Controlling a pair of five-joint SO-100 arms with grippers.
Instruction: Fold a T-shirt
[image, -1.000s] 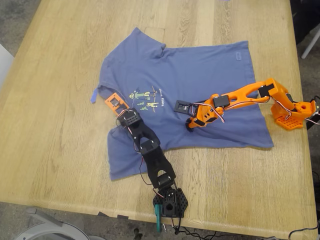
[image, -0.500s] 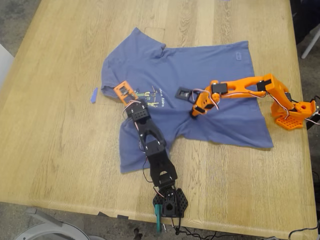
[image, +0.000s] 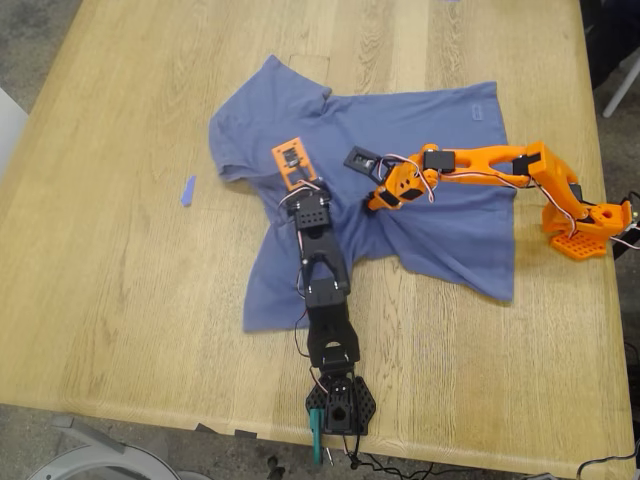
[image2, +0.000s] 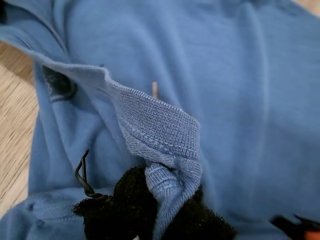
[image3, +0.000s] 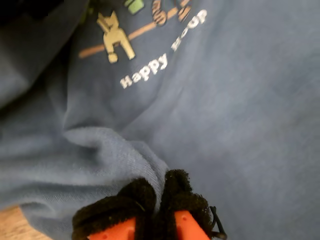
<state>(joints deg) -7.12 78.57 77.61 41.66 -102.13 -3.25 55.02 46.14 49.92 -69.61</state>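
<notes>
The slate-blue T-shirt (image: 430, 120) lies bunched on the wooden table (image: 120, 280), its collar side drawn in toward its middle. My first gripper (image: 300, 185), on the black arm, is shut on a ribbed edge of the T-shirt (image2: 165, 135); its black pads (image2: 125, 205) pinch that fold. My second gripper (image: 375, 200), on the orange arm, is shut on a fold of the T-shirt (image3: 115, 150) just beside the chest print (image3: 145, 65), orange fingers (image3: 112, 230) with black pads. The two grippers sit close together. In the exterior view the print is hidden.
A tiny blue scrap (image: 188, 190) lies on bare wood toward the exterior view's left. The black arm's base (image: 340, 405) stands at the near table edge, the orange arm's base (image: 580, 230) at the exterior view's right edge. A grey chair part (image: 100, 455) shows below the table.
Both grippers moved up and toward the shirt's middle, dragging cloth. The collar side slid toward the exterior view's right, off the scrap, and the lower hem corner pulled inward.
</notes>
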